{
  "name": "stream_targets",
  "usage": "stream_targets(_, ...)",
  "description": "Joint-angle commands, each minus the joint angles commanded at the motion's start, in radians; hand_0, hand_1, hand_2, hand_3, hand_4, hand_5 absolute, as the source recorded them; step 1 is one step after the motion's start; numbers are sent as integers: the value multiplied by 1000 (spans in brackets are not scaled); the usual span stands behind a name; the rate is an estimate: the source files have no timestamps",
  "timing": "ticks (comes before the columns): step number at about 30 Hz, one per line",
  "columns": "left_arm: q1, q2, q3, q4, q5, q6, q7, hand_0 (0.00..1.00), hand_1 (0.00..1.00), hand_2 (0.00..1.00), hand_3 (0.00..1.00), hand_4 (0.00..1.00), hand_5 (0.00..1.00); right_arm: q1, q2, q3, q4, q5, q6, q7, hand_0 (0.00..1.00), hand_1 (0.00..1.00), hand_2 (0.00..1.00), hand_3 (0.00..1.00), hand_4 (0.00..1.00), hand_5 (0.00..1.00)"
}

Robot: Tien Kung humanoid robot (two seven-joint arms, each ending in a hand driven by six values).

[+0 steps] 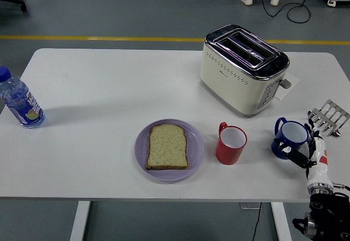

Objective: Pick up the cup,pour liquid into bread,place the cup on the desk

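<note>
Head view: white table (109, 88) fills the middle of the frame, near edge along 6 o'clock. Purple plate (194, 156) sits just left of centre-bottom, close to the near edge, bread slice (168, 146) flat on it. Red cup (231, 144) upright just beside the plate at its 3 o'clock, not touching, handle toward 11. Blue cup (291, 138) upright at the red cup's 3 o'clock, near the right edge, clear gap between them. Right hand (306, 153) enters from 5 o'clock, fingers around the blue cup's near side; cannot tell if the grip is closed. Toaster (243, 69) at 12 of the cups. Metal rack (328, 116) at right edge. Water bottle (19, 100) at 9, left edge. Wide bare tabletop across the left half.
</note>
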Motion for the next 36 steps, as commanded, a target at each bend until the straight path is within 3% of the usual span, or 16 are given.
stream_targets(15, 1, -1, 0, 0, -1, 0, 0, 635, 645, 654, 506, 239, 849, 11, 1, -6, -17, 17, -6, 10, 903, 802, 903, 981, 981, 96)
stream_targets(16, 1, -1, 1, 0, -2, 0, 0, 635, 645, 654, 506, 241, 850, 12, 0, -8, -19, 18, -6, 6, 814, 687, 789, 889, 963, 83)
stream_targets(21, 1, -1, 1, 0, -1, 1, 0, 635, 645, 654, 506, 241, 850, 13, 1, -7, -26, 33, -17, 15, 814, 687, 789, 889, 963, 83)
stream_targets(22, 2, -1, 1, 0, -2, 1, 0, 634, 645, 654, 507, 241, 851, 13, 0, -6, -27, 36, -18, 18, 732, 614, 707, 798, 941, 69)
stream_targets(27, 5, -2, 4, 0, -2, 1, 0, 634, 645, 654, 507, 241, 851, 10, -1, -3, -29, 53, -17, 29, 732, 614, 707, 798, 941, 69)
stream_targets(28, 6, -2, 4, 0, -2, 1, 0, 635, 645, 654, 507, 241, 850, 10, -1, -2, -29, 57, -13, 30, 689, 560, 640, 745, 892, 60)
stream_targets(36, 13, -3, 12, 0, -4, 0, 0, 635, 645, 654, 507, 240, 849, 4, -3, -1, -31, 81, 3, 46, 649, 526, 605, 729, 852, 48)
